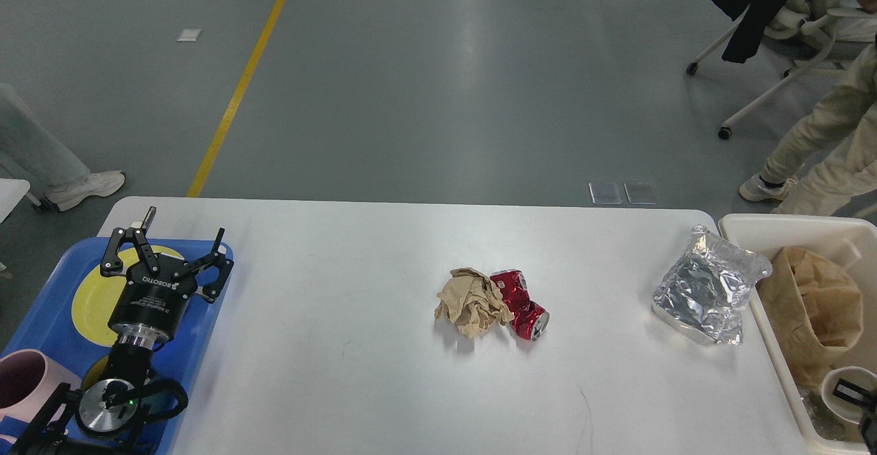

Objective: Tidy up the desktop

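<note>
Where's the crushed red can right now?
In the head view the crushed red can lies near the middle of the desktop, touching the right side of the crumpled brown paper, well left of the silver foil bag.

A crumpled brown paper ball (471, 310) lies touching a crushed red can (522, 304). Well to the right, a silver foil bag (709, 289) sits just beside a cream bin (743, 224) holding a brown paper bag (815, 308). At left, a blue tray (51, 290) carries a yellow plate (94, 297) and a pink mug (24, 379).
</note>
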### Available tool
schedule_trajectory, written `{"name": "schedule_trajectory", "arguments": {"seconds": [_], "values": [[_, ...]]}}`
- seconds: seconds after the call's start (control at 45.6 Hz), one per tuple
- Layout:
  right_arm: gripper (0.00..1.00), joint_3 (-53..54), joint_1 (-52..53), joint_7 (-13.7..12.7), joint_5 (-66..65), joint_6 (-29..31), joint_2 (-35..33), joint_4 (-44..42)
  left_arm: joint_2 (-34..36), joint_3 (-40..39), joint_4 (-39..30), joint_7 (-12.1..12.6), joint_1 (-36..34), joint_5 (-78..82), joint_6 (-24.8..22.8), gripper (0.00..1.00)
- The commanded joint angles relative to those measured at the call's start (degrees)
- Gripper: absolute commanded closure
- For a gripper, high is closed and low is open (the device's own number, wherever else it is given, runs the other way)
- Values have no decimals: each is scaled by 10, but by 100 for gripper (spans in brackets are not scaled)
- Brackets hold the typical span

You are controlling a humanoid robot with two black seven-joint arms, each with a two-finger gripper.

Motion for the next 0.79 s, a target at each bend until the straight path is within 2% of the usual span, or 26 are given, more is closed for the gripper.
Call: {"name": "schedule_trajectory", "arguments": {"seconds": [0.0, 0.022, 0.526, 0.701, 0.767], "values": [[3, 0, -1, 2, 0, -41, 3, 2, 0, 0, 0, 0, 0, -1, 0, 3], [0, 1, -1, 2, -1, -45, 4, 2, 0, 0, 0, 0, 0, -1, 0, 3], [0, 0, 4, 2, -2, -43, -2, 9, 0, 0, 0, 0, 0, -1, 0, 3], [0, 1, 21, 1, -3, -40, -3, 26, 0, 0, 0, 0, 0, -1, 0, 3], [0, 1, 40, 1, -3, -22, -24, 57, 0, 0, 0, 0, 0, -1, 0, 3]]}}
